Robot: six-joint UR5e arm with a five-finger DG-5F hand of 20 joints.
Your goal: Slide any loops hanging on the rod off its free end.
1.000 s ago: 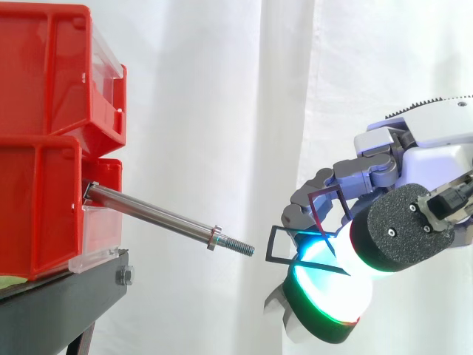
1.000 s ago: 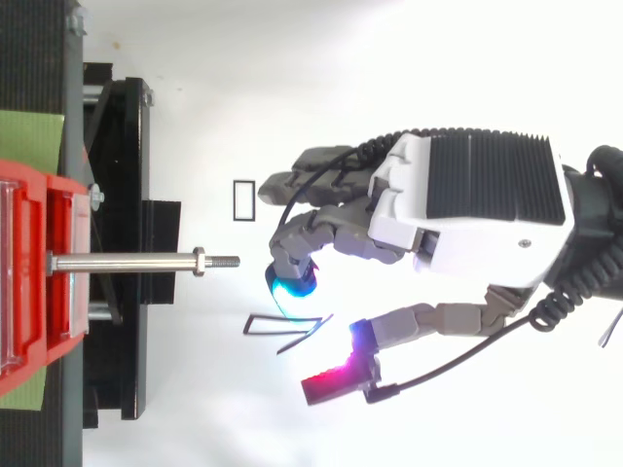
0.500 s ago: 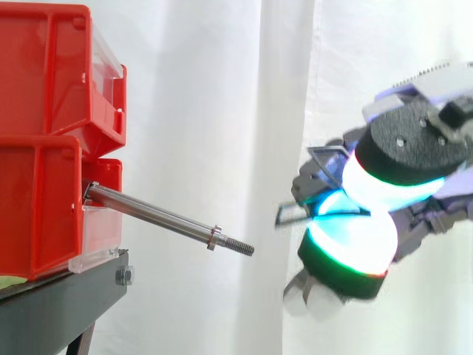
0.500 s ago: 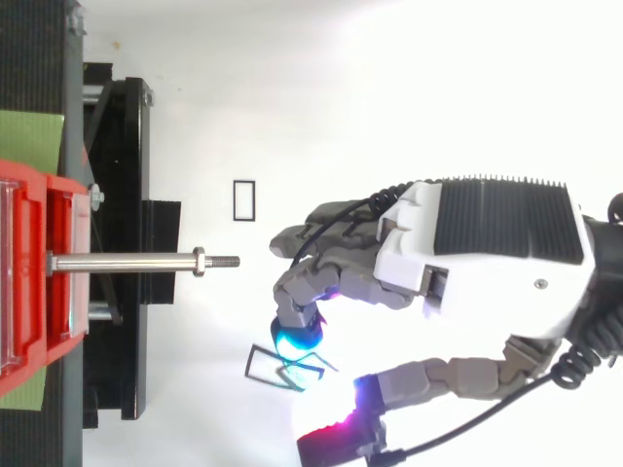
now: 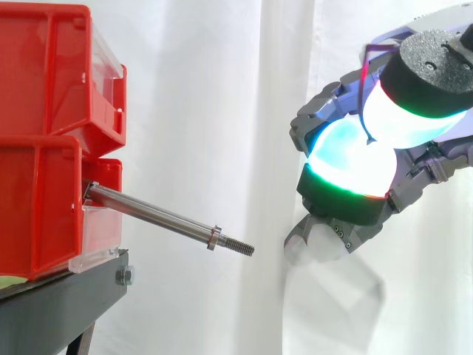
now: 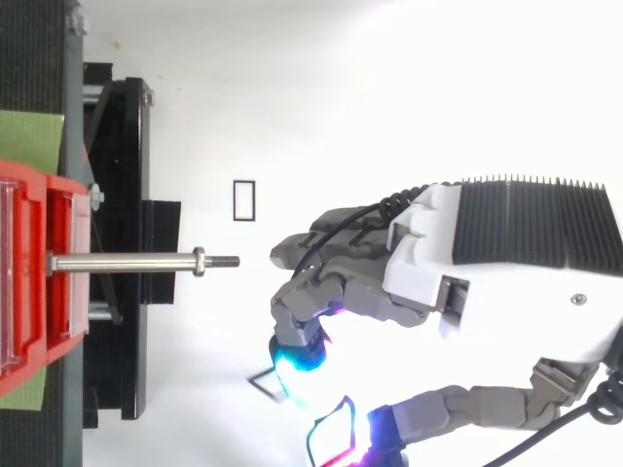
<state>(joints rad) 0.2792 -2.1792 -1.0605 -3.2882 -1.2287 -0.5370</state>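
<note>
Stacked at the far left before a white curtain (image 5: 207,111): red bins (image 5: 52,81) on a black stand (image 5: 59,310). High at the right, well apart from all of it: the robot's hand (image 6: 516,253), fingers curled, glowing pads (image 5: 347,159) apart and a thin dark loop (image 5: 364,81) clinging to one of them. Jutting rightward from the lower bin and sloping slightly down: the steel rod (image 5: 155,215), bare from bin to threaded free end (image 5: 242,248), with nothing hanging on it.

Judged from that: sliding done, carrying-off in hand, task close to finished. Called for next, by the look of it: a simple shake or wipe of the parted pads to drop the loop, out here at the right and well away from the thread. Nothing visible in the way of such a release. Chief risk: so light a loop still clinging to a soft pad instead of falling.

Lying on the white ground (image 6: 292,97) in the top view, just to the far side of the rod's tip: a small black rectangular outline (image 6: 236,200), possibly another loop already off, apart from the hand. Beside the cyan pad, a dark sliver too slight to identify.
</note>
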